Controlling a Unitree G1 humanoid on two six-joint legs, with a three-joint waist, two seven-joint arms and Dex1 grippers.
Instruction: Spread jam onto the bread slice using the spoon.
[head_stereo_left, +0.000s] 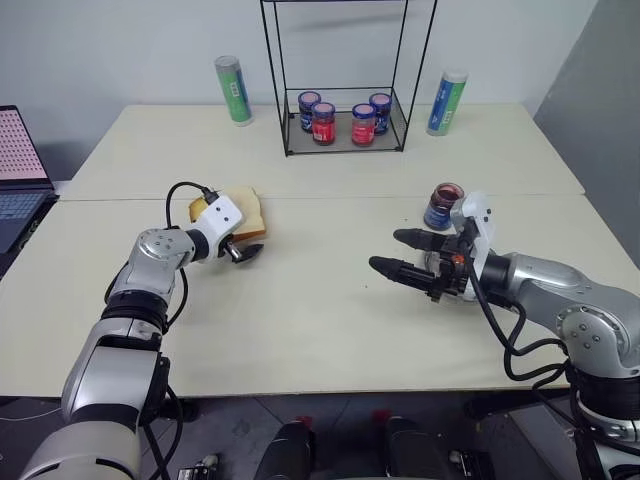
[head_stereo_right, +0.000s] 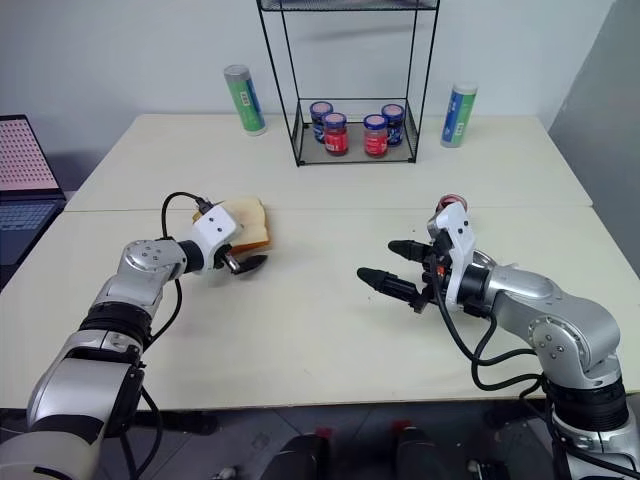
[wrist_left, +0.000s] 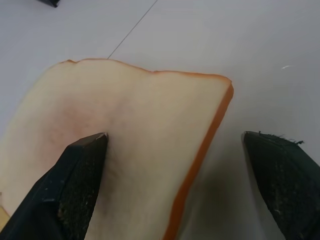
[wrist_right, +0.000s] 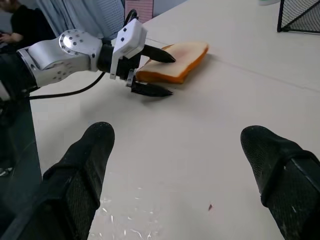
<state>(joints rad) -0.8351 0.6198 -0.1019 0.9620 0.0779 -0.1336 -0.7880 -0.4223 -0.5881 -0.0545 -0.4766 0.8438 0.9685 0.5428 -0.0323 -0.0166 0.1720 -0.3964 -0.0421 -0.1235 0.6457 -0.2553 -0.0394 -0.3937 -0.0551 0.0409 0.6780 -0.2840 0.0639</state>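
The bread slice (head_stereo_left: 252, 212), pale with a tan crust, lies on a yellower slice on the table at the left. My left gripper (head_stereo_left: 247, 244) is open and straddles the slice's near edge. In the left wrist view one finger (wrist_left: 82, 175) is over the bread slice (wrist_left: 135, 125) and the other is over bare table beside the crust. My right gripper (head_stereo_left: 386, 252) hovers open above the table at the right, holding nothing. Its wrist view looks across at the left gripper (wrist_right: 172, 76) and the bread slice (wrist_right: 185, 56). The spoon is out of view. A tiny red speck of jam (wrist_right: 210, 206) lies on the table.
An open jar (head_stereo_left: 443, 205) with dark red contents stands just behind my right hand. At the back, a black wire rack (head_stereo_left: 345, 148) holds several jars, flanked by a green can (head_stereo_left: 233, 90) and a blue-green can (head_stereo_left: 447, 103). A laptop (head_stereo_left: 20, 170) sits far left.
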